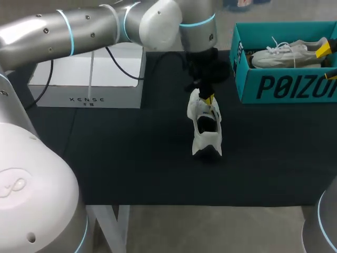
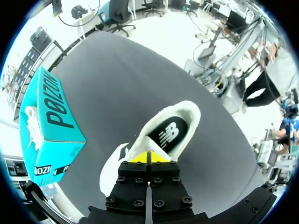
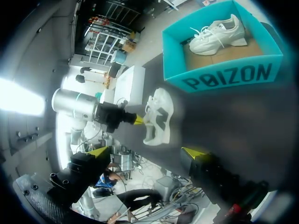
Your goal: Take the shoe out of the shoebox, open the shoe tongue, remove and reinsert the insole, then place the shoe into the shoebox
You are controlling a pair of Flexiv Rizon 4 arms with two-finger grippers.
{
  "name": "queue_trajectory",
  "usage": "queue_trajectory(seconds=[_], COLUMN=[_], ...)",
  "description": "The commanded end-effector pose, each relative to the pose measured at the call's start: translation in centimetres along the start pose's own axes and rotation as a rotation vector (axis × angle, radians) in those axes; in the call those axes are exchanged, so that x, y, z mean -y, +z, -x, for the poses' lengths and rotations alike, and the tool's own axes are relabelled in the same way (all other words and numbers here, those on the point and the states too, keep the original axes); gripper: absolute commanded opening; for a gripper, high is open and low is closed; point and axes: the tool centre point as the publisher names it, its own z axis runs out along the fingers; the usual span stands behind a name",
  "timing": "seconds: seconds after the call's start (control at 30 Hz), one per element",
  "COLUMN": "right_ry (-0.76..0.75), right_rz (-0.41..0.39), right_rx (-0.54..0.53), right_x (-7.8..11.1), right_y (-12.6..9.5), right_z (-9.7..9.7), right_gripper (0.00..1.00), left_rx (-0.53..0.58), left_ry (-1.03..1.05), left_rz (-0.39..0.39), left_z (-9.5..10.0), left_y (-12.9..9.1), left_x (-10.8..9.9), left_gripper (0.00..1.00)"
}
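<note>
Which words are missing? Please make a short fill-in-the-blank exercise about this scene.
1. The left claw is shut on a white shoe whose insole is ___ in colour.
2. The right claw is wide ___.
3. In the teal shoebox lies ___ other shoe.
Missing words: black; open; one.

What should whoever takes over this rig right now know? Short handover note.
Left gripper: jaws shut on the white shoe, pinching its tongue at the front of the opening; the shoe is out on the black mat.
Right gripper: jaws open, holding nothing, by the shoebox.
Second shoe lies in the shoebox.
Insole sits inside the held shoe.
Done: shoe out of the box.
Left: shoe back into the box; whether the insole step has happened cannot be told.
</note>
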Motion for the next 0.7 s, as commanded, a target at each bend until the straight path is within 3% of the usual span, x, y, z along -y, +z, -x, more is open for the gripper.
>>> queue_trajectory(seconds=[0.03, 0.27, 0.33, 0.7], right_ry=[0.001, 0.001, 0.001, 0.001], right_rz=[-0.001, -0.001, -0.001, -0.001], right_rx=[0.003, 0.003, 0.003, 0.003], right_x=[0.0, 0.0, 0.0, 0.0], right_y=[0.0, 0.0, 0.0, 0.0], right_z=[0.0, 0.0, 0.0, 0.0], right_gripper=[1.0, 1.0, 1.0, 1.0], left_rx=[-0.037, -0.089, -0.114, -0.114], left_ry=[-0.032, -0.276, -0.25, -0.25], left_rz=[0.001, 0.063, 0.093, 0.093], left_z=[-0.8, -3.2, -3.4, -3.4], left_y=[0.0, 0.1, 0.1, 0.1], left_x=[0.8, 2.2, 3.2, 3.2], left_gripper=[0.0, 0.0, 0.0, 0.0])
